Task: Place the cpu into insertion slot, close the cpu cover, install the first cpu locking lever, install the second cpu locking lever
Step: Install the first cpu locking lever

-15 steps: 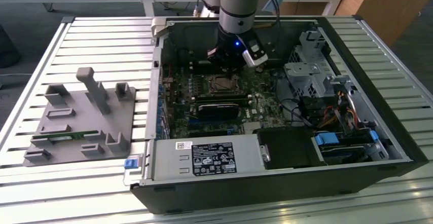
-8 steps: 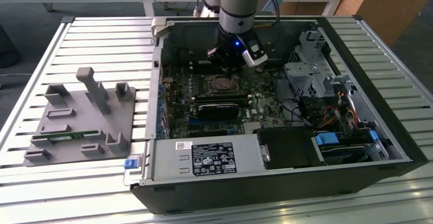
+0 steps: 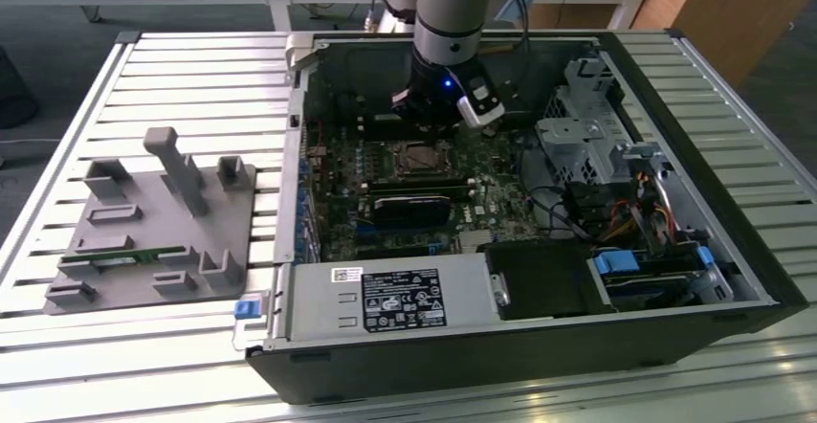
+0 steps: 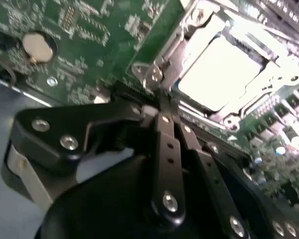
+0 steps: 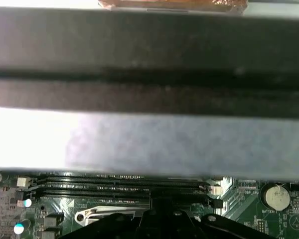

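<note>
The cpu (image 4: 222, 69), a flat square chip with a silvery top, lies in the insertion slot (image 3: 415, 160) on the green board. The silver cpu cover (image 4: 288, 67) lies flat around the chip, which shows through its window. My gripper (image 4: 160, 99) hangs just beside one corner of the socket, its black fingers (image 4: 165, 144) drawn together with nothing seen between them. In the exterior view the gripper (image 3: 428, 126) sits over the socket's far edge. A silver hooked lever end (image 5: 89, 215) shows close to the gripper body in the first wrist view.
Long black memory slots (image 5: 119, 184) run next to the socket, with a coin battery (image 4: 37, 46) beyond. A black graphics card (image 3: 411, 211), the power supply (image 3: 383, 299) and a drive cage (image 3: 581, 145) crowd the case. A grey fixture plate (image 3: 153, 222) stands on the slatted table.
</note>
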Controlling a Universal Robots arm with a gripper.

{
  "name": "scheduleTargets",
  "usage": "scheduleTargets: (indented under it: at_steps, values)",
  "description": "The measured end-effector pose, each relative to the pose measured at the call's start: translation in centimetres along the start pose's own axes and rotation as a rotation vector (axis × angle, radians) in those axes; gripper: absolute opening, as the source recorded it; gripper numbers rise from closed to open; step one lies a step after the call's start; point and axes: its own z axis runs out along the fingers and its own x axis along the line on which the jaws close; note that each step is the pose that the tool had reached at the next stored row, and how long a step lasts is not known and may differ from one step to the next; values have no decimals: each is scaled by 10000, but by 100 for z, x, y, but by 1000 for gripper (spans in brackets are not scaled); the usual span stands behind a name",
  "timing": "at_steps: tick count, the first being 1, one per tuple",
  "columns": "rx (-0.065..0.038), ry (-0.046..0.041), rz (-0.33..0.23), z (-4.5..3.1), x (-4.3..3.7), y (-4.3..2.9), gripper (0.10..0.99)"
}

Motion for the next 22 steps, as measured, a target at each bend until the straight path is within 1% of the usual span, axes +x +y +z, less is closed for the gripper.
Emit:
scheduleTargets:
  at_steps: [2,3,5,10,14,22]
  values:
    - [-34,-14,-2,-13,-4,10,106]
    - [-38,-16,-2,-32,-5,15,106]
    - [-22,-11,-1,-84,-6,22,106]
    - [-22,-10,-2,-199,-7,41,106]
    - [5,-9,-3,-207,-7,38,106]
    - [6,-10,-2,-212,-7,6,106]
